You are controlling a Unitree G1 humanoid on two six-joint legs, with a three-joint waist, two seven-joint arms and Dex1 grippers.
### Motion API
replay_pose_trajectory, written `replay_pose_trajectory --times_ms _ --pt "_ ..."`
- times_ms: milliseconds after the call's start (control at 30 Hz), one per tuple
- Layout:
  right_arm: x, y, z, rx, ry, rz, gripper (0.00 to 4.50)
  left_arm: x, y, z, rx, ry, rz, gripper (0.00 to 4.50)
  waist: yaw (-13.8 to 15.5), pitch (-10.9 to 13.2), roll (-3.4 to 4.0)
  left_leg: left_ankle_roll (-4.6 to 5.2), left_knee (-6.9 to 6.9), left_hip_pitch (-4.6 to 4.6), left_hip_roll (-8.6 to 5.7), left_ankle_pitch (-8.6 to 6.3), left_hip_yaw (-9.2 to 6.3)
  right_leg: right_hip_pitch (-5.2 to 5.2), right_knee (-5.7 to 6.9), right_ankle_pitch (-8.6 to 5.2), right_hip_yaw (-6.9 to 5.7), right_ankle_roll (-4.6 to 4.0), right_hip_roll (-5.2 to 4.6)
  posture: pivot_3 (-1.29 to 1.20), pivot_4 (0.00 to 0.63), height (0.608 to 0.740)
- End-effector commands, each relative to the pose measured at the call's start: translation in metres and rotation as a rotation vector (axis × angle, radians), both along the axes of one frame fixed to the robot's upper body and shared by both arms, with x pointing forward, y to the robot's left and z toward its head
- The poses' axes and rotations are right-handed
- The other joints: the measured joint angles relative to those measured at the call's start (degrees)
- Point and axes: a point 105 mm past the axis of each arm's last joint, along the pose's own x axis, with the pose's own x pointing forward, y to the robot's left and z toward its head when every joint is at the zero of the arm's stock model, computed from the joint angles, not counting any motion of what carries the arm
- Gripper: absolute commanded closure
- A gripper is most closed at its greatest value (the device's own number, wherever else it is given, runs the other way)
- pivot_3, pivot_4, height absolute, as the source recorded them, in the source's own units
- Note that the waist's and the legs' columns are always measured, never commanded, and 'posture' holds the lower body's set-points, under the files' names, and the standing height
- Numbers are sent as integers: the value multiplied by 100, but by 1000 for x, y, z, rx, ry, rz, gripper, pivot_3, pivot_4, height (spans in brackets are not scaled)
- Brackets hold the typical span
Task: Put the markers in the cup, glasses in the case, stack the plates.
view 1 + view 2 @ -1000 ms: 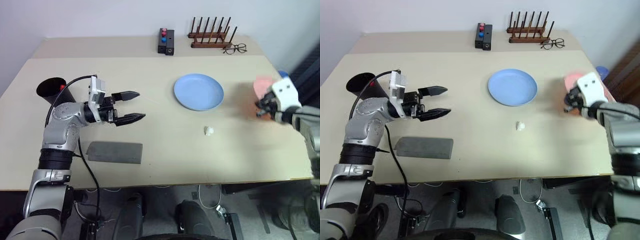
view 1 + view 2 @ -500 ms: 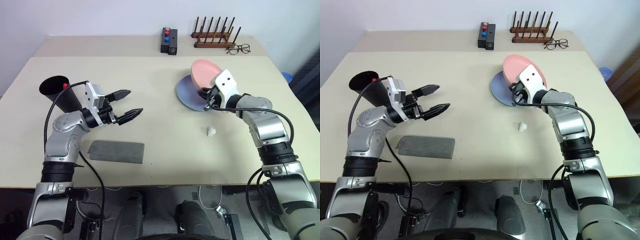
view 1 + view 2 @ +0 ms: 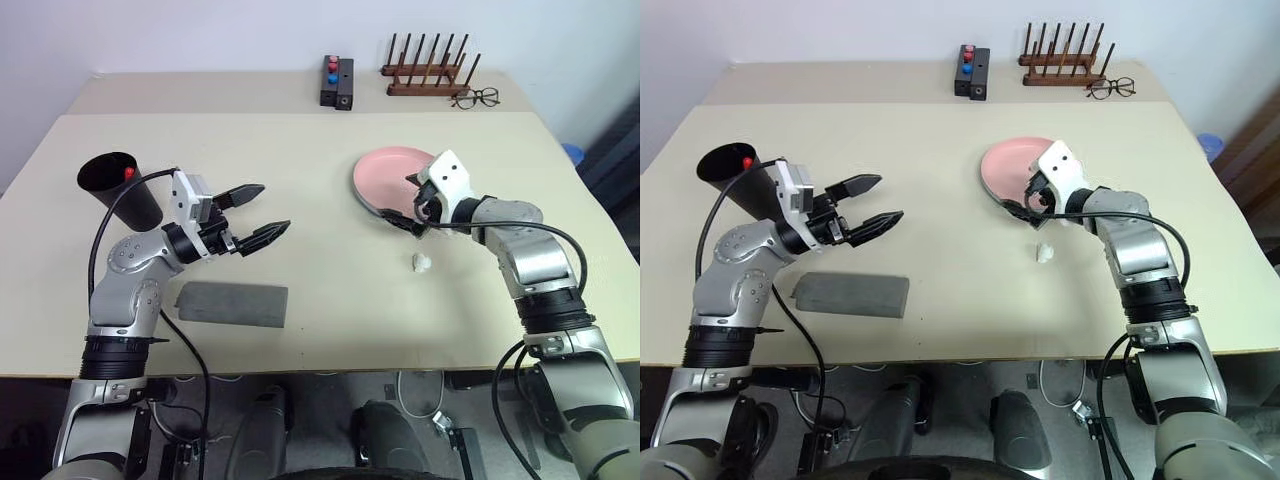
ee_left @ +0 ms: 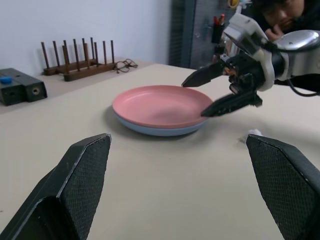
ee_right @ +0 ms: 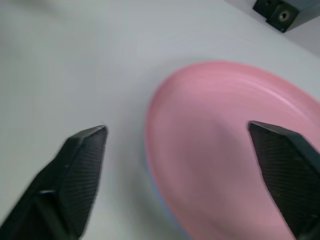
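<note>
- Pink plate (image 4: 161, 105): stacked on blue plate (image 4: 150, 129), right of centre.
- Right gripper (image 4: 218, 93): jaws spread at the plate's near rim.
- Left gripper (image 3: 255, 215): jaws spread, empty.
- No legible writing.

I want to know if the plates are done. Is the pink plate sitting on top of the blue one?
Yes, the pink plate lies flat on the blue plate, whose rim peeks out underneath, and the right gripper is open beside them.
</note>
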Motion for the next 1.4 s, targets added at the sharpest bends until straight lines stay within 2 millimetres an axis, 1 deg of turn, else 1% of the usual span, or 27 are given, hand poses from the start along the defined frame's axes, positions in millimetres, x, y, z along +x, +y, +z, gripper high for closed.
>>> replay_pose_trajectory --times_ms 33,133,167,233,300,400,500,600,633,700,767,833,933,1033,1133,1200,1233,1300,1333,1400 --pt "-18 -24 19 71 48 -3 52 -12 -5 10 -12 -4 -99 0 9 0 0 0 1 0 -1 0 0 1 -1 0 0 0 -2 0 150 740" --pt "-39 -33 10 68 165 24 52 -18 -6 9 -15 29 -158 0 -10 0 0 0 -2 0 0 -1 0 2 -5 -1 0 -2 -10 0 150 740" --pt "-47 -33 5 55 201 40 52 -19 -6 8 -15 40 -179 0 -12 0 0 0 -4 2 1 -1 0 2 -5 -1 1 -3 -15 0 150 740" --pt "-56 -32 -5 35 249 48 52 -23 -8 6 -12 68 -218 0 -44 0 1 -1 -8 7 4 -2 0 2 -6 -2 4 -5 -15 0 150 740" --pt "-59 -30 -15 20 271 34 52 -28 -9 4 5 88 -258 0 -67 0 1 -1 -11 13 7 -2 0 2 -6 -1 6 -8 -13 0 150 740" --pt "-58 -24 -26 39 288 9 52 -33 -10 -2 36 116 -300 0 -50 0 1 -1 -13 13 7 -2 1 0 -6 -1 7 -10 -14 0 150 740" --pt "-65 -17 -42 9 325 37 52 -37 -10 -7 68 143 -326 0 -21 0 1 -1 -13 10 6 -2 1 0 -11 -1 10 -11 -18 0 150 740" --pt "-63 -21 -57 -39 331 6 52 -36 -8 -9 90 134 -311 0 -7 0 1 -1 -21 5 5 -2 0 0 -27 -2 10 -13 -22 0 150 740" --pt "-62 -24 -61 -59 329 -5 282 -36 -8 -9 92 131 -307 0 -10 0 1 -1 -22 4 4 -2 0 0 -33 -3 10 -17 -24 0 150 740" --pt "-59 -28 -67 -95 324 -21 941 -37 -7 -10 97 130 -301 0 -16 -1 1 -1 -30 3 5 -2 0 3 -58 -1 10 -34 -23 0 150 740" --pt "-58 -30 -68 -110 313 -21 1940 -37 -6 -10 100 126 -295 0 -17 -1 1 -1 -38 5 5 -2 0 10 -81 4 9 -37 -22 0 150 740" --pt "-55 -29 -65 -102 294 -25 3031 -38 -6 -10 101 124 -290 0 -15 -1 0 -1 -49 5 5 -2 0 11 -92 10 9 -26 -21 0 150 740" --pt "-52 -33 -61 -119 276 -27 4475 -38 -7 -10 103 120 -284 0 -14 -1 1 -1 -63 7 5 -1 0 9 -93 12 7 -22 -17 0 150 740" --pt "-50 -34 -45 -103 249 -5 4475 -37 -7 -10 102 112 -274 0 -14 -1 1 -1 -66 8 5 0 1 9 -92 13 4 -21 -12 0 150 740" --pt "-47 -24 -12 -22 174 50 4475 -29 -7 -4 63 101 -222 0 -16 -1 1 -1 -65 8 5 0 1 9 -92 16 1 -14 -10 0 150 740" --pt "-37 -17 17 48 81 60 4475 -16 -4 -1 61 58 -139 0 -31 -1 1 -1 -65 10 5 0 2 10 -91 19 1 -9 -8 0 150 740" --pt "-26 -13 33 83 5 38 4475 -10 -2 1 47 36 -98 0 -46 -1 1 -2 -64 13 5 1 2 10 -90 20 2 -7 -6 0 150 740" --pt "-9 -12 53 150 -78 -17 4475 -4 0 6 13 12 -56 0 -48 -1 1 -7 -65 22 7 5 2 12 -85 22 4 -9 1 0 150 740" --pt "1 -13 59 188 -100 -60 4475 -3 -1 9 -7 2 -39 0 -45 -1 0 -8 -65 25 7 5 2 13 -84 22 3 -9 6 0 150 740" --pt "24 -19 61 236 -119 -169 3728 1 0 8 14 -30 7 0 -35 -1 0 -8 -67 33 6 5 3 21 -85 22 4 -9 5 0 150 740"
